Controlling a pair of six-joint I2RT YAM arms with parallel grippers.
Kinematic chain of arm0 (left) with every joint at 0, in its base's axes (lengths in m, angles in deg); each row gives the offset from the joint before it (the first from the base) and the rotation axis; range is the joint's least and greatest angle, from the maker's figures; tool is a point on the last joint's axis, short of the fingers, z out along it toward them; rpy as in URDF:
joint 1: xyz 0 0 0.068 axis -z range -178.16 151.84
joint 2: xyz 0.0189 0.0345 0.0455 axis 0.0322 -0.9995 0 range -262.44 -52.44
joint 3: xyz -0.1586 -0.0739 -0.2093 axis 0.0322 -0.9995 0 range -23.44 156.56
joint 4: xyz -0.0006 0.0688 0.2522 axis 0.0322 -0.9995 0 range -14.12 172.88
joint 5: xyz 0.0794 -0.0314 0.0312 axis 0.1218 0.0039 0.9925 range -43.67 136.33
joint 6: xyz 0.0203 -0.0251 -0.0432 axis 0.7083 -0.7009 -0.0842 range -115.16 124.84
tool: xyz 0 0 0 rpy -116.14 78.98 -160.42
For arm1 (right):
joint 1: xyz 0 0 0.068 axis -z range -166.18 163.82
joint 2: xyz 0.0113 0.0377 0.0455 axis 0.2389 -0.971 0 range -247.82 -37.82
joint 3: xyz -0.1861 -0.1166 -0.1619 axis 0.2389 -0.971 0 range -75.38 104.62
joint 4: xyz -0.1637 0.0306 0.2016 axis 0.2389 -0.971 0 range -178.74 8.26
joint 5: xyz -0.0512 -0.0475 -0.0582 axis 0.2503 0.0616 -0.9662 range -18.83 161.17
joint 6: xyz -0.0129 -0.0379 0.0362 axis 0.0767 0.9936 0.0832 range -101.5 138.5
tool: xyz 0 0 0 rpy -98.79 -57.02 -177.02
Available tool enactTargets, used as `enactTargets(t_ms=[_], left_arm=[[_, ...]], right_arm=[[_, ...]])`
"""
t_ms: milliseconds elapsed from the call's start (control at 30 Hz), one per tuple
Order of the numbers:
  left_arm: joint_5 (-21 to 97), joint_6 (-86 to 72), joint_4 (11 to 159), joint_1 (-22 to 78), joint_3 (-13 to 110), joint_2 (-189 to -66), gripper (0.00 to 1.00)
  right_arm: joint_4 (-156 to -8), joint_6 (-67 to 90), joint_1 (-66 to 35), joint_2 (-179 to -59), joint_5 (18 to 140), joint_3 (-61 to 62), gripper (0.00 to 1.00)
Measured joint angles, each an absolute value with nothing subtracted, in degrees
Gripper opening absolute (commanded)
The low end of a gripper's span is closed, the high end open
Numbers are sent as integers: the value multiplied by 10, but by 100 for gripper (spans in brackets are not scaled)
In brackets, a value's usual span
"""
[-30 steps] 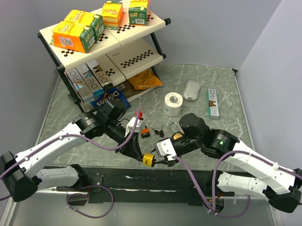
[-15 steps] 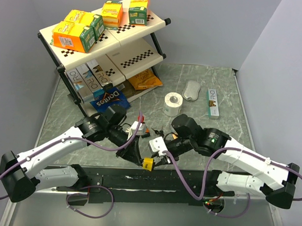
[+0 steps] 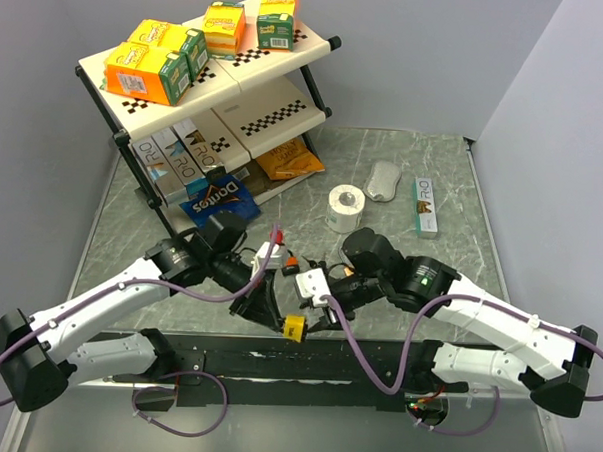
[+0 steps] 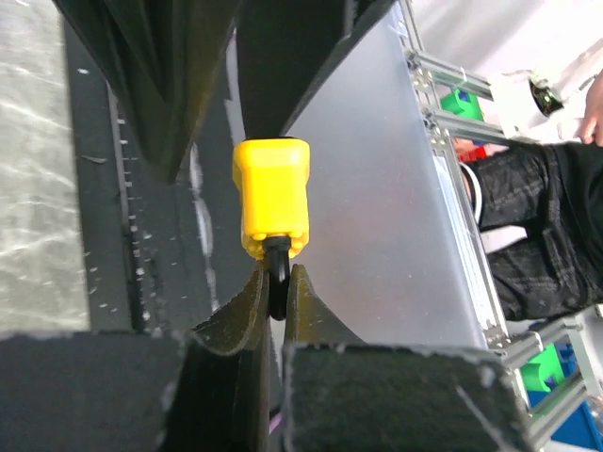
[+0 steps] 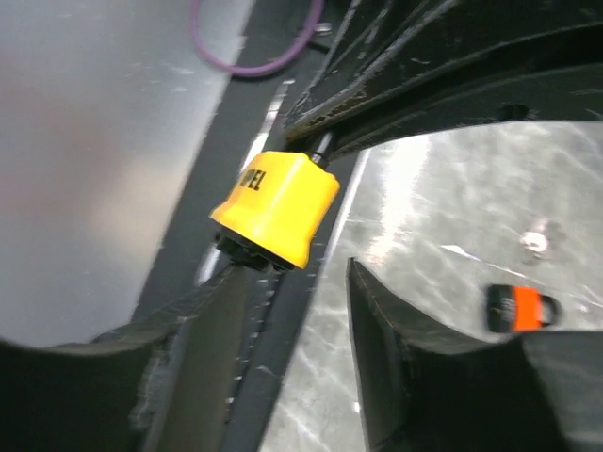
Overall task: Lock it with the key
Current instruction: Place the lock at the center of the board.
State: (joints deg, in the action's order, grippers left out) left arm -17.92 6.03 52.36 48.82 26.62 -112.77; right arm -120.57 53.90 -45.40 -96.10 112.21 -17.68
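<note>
The left fingers [image 4: 236, 311] are closed on the black shackle [image 4: 276, 271] of the yellow padlock [image 4: 271, 193], pinching it just under the body. The right fingers [image 5: 386, 377] stand open. One tip is against the padlock's lower end, though I cannot tell if it touches, and the other is well clear.

The padlock looks stiff and compact, probably fairly heavy, with a smooth plastic jacket that could slip. The thin round shackle lets the body swing or twist, so a second hold is best taken across the body's flat sides.

Beyond the padlock, a small orange-and-black piece [image 5: 521, 308], which I take for a second padlock, lies on the marbled grey bench [image 3: 424, 171]. The padlock itself hangs above the bench's near edge, over the black rail [image 3: 376, 364]. Farther off than the padlock stand a paper roll [image 3: 344, 206] and a shelf rack [image 3: 276, 115] of boxes. Plain pale walls close the space.
</note>
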Motion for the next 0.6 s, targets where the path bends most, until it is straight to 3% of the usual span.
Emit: enactTargets(t_ms=[133, 333, 600], left_arm=[[-183, 118, 484, 445, 281, -1128, 1], [-152, 256, 390, 410, 344, -1131, 1], [-116, 336, 336, 410, 377, -1159, 1]], right_arm=[[-1166, 540, -443, -944, 1085, -181, 79], [-1145, 480, -381, -890, 1079, -204, 86], [-1121, 333, -323, -934, 1125, -203, 91]])
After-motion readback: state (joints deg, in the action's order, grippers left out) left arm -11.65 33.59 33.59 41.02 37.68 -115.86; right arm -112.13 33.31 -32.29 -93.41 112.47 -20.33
